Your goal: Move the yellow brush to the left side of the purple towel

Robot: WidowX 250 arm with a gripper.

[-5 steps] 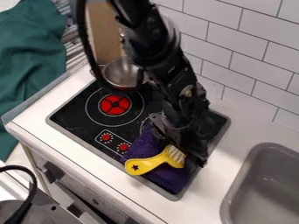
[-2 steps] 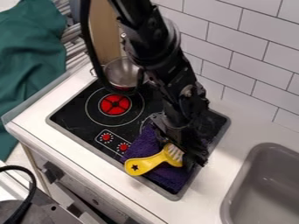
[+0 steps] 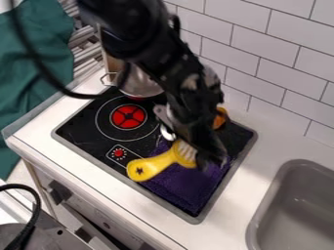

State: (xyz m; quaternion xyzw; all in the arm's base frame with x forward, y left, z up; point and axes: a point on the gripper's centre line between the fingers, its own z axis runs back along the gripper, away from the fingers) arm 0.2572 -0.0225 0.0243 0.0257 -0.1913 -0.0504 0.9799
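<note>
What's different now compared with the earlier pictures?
The brush has moved up and to the left in the picture, its handle now over a stove knob that showed before. The arm has shifted upward too. The towel and sink stayed put.

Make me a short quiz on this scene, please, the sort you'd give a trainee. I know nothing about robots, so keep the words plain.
1. True or false: the gripper is at the handle end of the brush, away from its bristles.

2. Pick one. What does the purple towel lie on?
a) the sink
b) the stove
c) the green cloth

3. Fill in the missing word: near the end of the brush's yellow handle there is a dark mark shaped like a ____.

Key: 1. False; 2. b; 3. star
</note>
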